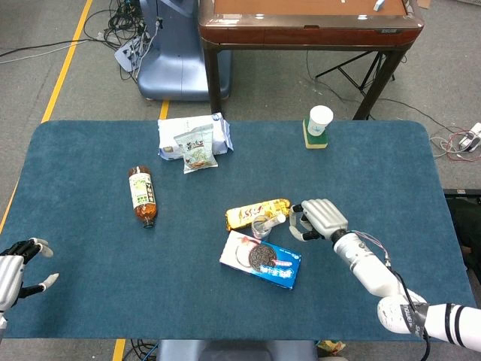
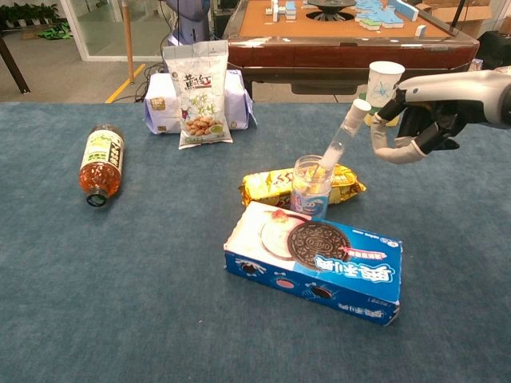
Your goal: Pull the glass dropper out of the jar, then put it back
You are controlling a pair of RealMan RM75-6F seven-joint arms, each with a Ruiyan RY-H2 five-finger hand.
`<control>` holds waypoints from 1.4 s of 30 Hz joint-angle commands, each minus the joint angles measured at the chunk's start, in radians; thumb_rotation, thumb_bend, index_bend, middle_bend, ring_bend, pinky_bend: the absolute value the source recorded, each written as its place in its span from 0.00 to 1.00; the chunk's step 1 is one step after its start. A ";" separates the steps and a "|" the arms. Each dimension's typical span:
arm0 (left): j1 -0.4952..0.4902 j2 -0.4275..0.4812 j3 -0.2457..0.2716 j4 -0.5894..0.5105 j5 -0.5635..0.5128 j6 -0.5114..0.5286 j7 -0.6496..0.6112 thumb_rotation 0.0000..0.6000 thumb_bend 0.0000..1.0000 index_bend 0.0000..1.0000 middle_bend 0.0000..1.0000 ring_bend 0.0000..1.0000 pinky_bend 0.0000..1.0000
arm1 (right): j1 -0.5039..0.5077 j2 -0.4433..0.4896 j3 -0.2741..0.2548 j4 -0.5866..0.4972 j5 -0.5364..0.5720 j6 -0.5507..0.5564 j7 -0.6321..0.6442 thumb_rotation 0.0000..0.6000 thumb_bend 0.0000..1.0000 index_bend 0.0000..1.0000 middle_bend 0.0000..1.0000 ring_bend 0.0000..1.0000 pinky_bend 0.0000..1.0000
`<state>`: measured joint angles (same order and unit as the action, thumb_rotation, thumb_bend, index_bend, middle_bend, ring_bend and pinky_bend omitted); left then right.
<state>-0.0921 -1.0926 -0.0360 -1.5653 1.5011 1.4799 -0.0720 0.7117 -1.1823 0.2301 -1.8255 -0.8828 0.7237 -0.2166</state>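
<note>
So far nothing is done: I hold my right hand [image 2: 423, 120] empty, fingers [image 2: 397, 153] apart, just beside the glass dropper [image 2: 340, 137], which leans in the jar [image 2: 310, 185].

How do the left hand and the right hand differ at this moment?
The right hand hangs above the table beside the dropper, its fingers curled toward the dropper's top without touching it; the left hand sits at the table's near left edge, far from the jar. The right hand shows in both views, the left hand only in the head view. Both hold nothing.
</note>
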 commanded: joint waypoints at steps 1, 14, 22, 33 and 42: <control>0.001 0.000 0.000 0.001 0.000 0.000 -0.001 1.00 0.17 0.45 0.35 0.30 0.44 | 0.010 0.001 0.003 -0.001 -0.003 -0.012 0.023 1.00 0.86 0.57 0.97 0.82 0.83; 0.006 0.006 -0.001 0.000 0.003 0.012 -0.010 1.00 0.17 0.45 0.35 0.30 0.44 | 0.041 -0.029 0.011 0.013 -0.039 -0.032 0.149 1.00 0.86 0.57 0.97 0.82 0.83; 0.009 0.008 -0.003 -0.001 0.003 0.016 -0.015 1.00 0.17 0.45 0.35 0.30 0.44 | 0.063 -0.057 0.014 0.031 -0.052 -0.019 0.179 1.00 0.86 0.57 0.97 0.82 0.83; 0.010 0.008 -0.002 0.001 0.009 0.021 -0.018 1.00 0.17 0.45 0.35 0.30 0.44 | 0.085 -0.080 0.009 0.041 -0.059 -0.003 0.201 1.00 0.86 0.57 0.97 0.82 0.83; 0.010 0.006 -0.003 0.000 0.007 0.018 -0.013 1.00 0.17 0.45 0.35 0.30 0.44 | 0.063 -0.026 0.003 0.007 -0.087 0.039 0.215 1.00 0.86 0.57 0.97 0.82 0.83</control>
<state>-0.0825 -1.0863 -0.0386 -1.5652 1.5083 1.4980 -0.0851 0.7803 -1.2172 0.2348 -1.8114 -0.9640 0.7555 -0.0047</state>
